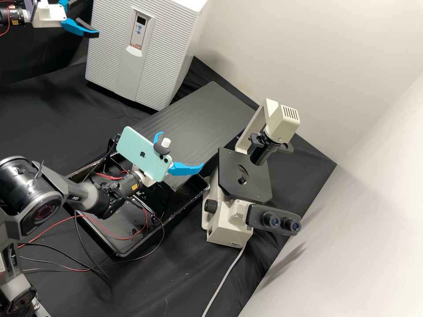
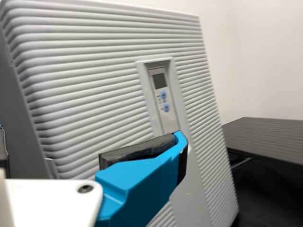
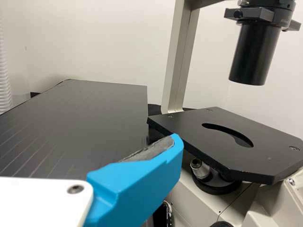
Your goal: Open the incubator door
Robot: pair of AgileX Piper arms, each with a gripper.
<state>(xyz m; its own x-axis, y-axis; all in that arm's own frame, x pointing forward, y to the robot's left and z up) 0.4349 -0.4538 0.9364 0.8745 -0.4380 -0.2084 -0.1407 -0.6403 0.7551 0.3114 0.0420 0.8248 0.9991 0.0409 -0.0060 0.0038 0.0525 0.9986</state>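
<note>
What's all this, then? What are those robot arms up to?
Two robot arms are at work around lab equipment. The left gripper is close to the front of the white incubator, whose door looks closed; the job is to open it. The right gripper hangs open near the microscope, holding nothing.

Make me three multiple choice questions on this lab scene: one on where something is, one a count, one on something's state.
1. Where is the phone?
A on the floor
B on the right arm
C on a shelf

2. How many eyepieces does the microscope have?
A one
B four
C two

3. How is the incubator door?
A shut
B half open
C taken off

Key:
1 B, the high view shows it fixed near that arm's end.
2 C, two lenses sit side by side.
3 A, the ribbed front sits flush, with no gap showing.
</note>
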